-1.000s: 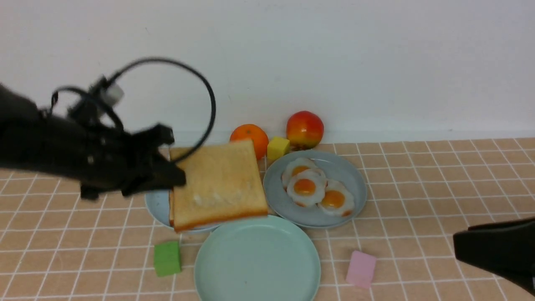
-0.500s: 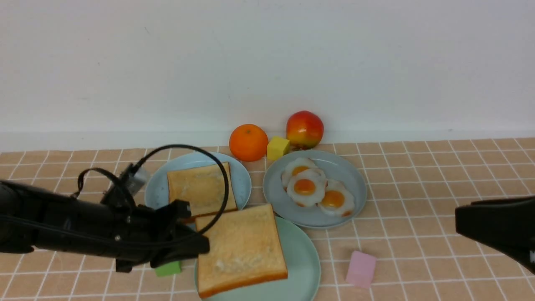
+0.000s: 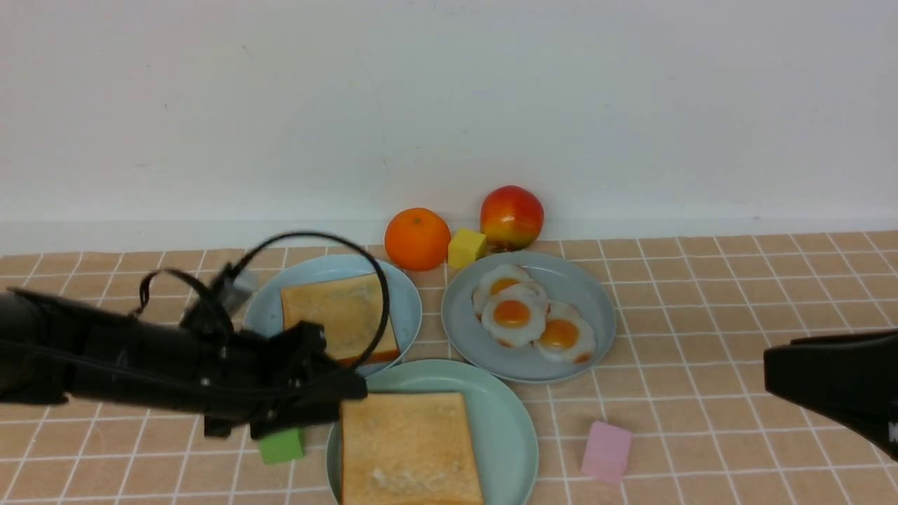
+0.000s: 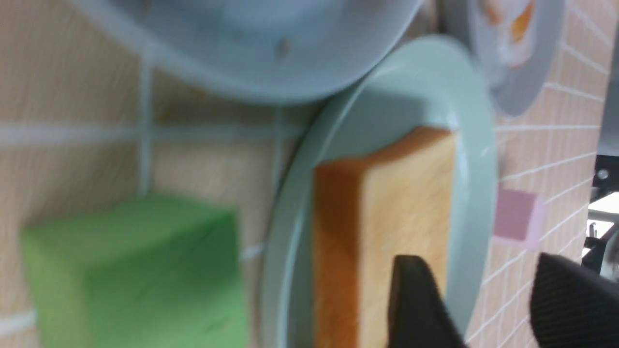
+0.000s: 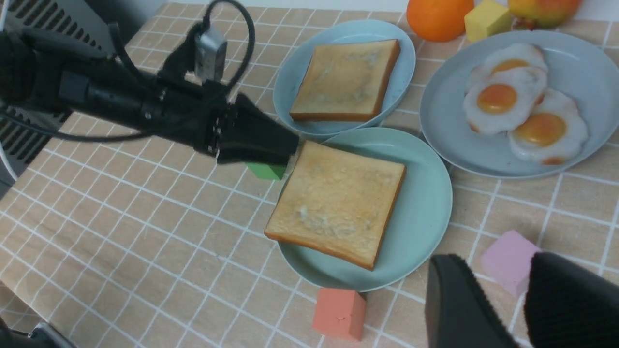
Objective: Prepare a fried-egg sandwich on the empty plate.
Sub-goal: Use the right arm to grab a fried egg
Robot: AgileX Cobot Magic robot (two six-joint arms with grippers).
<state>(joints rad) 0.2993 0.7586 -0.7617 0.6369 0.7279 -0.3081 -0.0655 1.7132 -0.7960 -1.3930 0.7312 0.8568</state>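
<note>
1. Tan tiled table [image 3: 701,294] before a white wall [image 3: 449,105]
2. Lower centre: one toast slice [image 3: 410,449] lies flat on the mint-green plate [image 3: 506,421]
3. Left gripper [image 3: 347,401] just beside the slice's left edge, jaws apart, empty
4. Right gripper [image 5: 495,263], lower right, jaws parted, holding nothing

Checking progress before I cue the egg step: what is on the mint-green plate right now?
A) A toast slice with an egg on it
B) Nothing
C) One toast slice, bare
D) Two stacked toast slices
C: a single toast slice lies flat on the mint-green plate with nothing on top, and all three fried eggs are on the grey-blue plate.
</note>
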